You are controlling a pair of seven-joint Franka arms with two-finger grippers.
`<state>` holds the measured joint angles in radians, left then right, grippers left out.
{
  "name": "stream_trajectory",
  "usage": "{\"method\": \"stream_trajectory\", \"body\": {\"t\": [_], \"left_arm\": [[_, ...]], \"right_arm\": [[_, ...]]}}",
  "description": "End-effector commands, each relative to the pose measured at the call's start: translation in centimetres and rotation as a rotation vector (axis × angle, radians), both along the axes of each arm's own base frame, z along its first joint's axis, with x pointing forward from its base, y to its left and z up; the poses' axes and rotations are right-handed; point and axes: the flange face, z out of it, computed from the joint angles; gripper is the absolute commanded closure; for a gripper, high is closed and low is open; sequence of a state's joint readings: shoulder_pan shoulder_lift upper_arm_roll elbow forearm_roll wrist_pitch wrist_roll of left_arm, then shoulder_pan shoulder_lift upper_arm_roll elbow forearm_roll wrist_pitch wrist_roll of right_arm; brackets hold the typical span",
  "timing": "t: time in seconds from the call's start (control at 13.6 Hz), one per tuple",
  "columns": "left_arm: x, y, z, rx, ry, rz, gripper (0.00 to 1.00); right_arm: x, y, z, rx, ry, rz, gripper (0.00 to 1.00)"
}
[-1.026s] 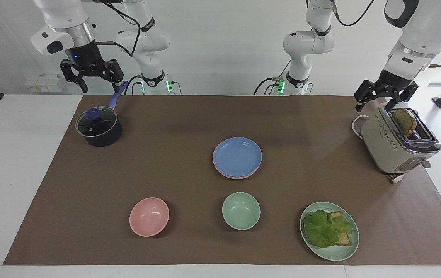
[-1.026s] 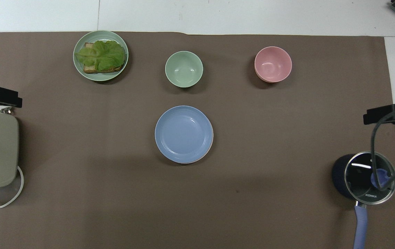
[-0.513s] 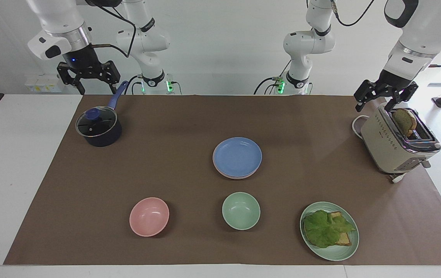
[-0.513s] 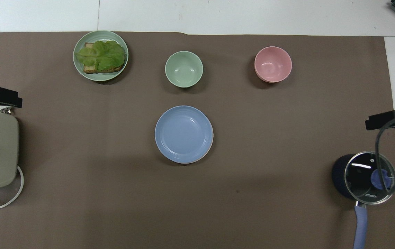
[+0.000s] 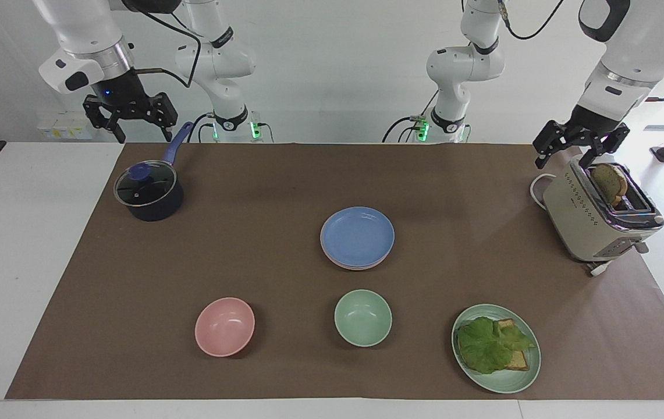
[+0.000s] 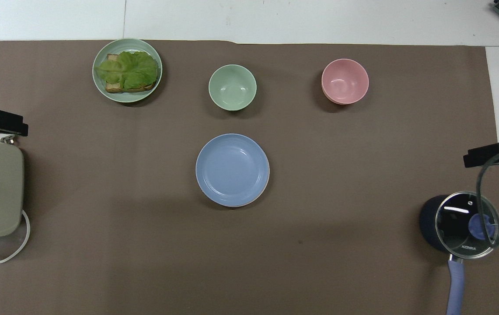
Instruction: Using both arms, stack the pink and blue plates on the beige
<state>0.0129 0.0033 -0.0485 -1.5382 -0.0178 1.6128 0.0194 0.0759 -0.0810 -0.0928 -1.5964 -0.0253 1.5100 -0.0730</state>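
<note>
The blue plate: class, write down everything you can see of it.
The blue plate is round, shallow and matte periwinkle with a raised rim, empty and level. It tops a stack at the mat's middle, nearer the robots than the green bowl. A pink plate's edge shows beneath it. Nothing else touches it.

- Periwinkle blue plate (image 5: 357, 235) with a pale pink plate (image 5: 340, 261) rim beneath
- Pink bowl (image 5: 224, 326)
- Mint bowl (image 5: 362, 318)
- Green lettuce (image 5: 490, 344)
- Beige toaster (image 5: 595, 218) with dotted side
- Navy pot (image 5: 149, 198)
- Brown table (image 5: 250, 244) cover
</note>
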Motion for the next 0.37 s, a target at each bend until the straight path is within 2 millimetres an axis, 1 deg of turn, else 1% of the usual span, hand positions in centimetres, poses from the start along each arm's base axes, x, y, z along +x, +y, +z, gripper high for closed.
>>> {"method": "stream_trajectory", "body": {"t": [0.0,0.29], "left_arm": [[-0.24,0.23,-0.06,0.013,0.009,-0.002,0.00],[-0.29,0.22,0.03,0.013,0.008,-0.002,0.00]], "right_arm": [[-0.81,-0.34,0.07,-0.019,0.006,0.020,0.00],[-0.89,-0.31,0.06,-0.023,0.009,0.021,0.00]]}}
